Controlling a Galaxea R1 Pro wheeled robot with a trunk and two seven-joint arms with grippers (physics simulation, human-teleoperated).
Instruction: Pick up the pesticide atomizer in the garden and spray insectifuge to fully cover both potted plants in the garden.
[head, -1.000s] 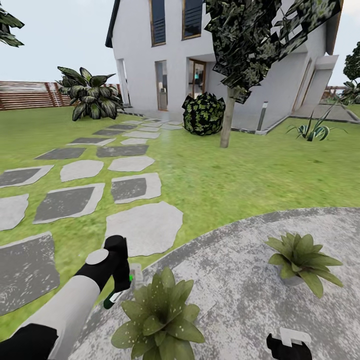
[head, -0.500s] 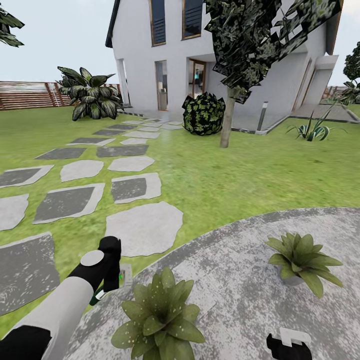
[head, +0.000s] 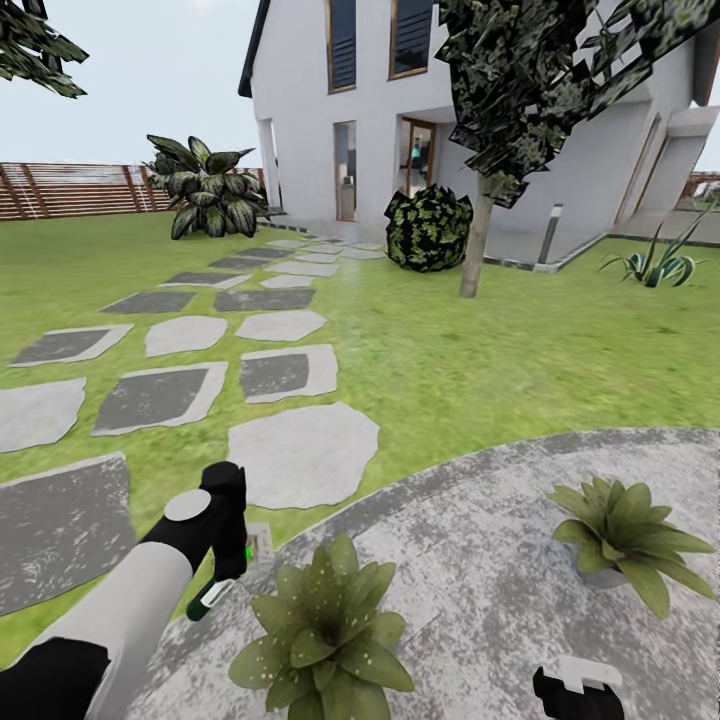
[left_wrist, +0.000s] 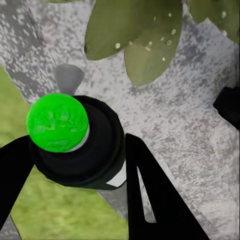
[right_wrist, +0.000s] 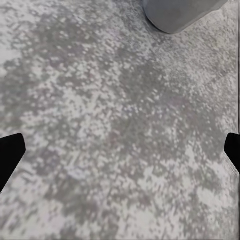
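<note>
Left end effector (head: 228, 560) clenched on the bottle (left_wrist: 75, 142), held just beside near plant (head: 322, 628) over the patio (head: 480, 560) edge. Right end effector (right_wrist: 120, 150) spread wide above patio; 2nd plant (head: 625, 535) further right. Beyond: lawn (head: 480, 350) w/ stepping stones (head: 305, 455), house (head: 420, 110), fence (head: 70, 190).

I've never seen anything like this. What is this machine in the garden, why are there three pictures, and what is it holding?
It is a simulated two-armed robot on wheels. The big picture comes from its head camera; the other two come from cameras near each wrist. Its left gripper is shut on the pesticide atomizer, a small green bottle; the left wrist view looks down on its top. The right gripper is open and holds nothing. Two potted plants stand on the grey paved patio.
</note>
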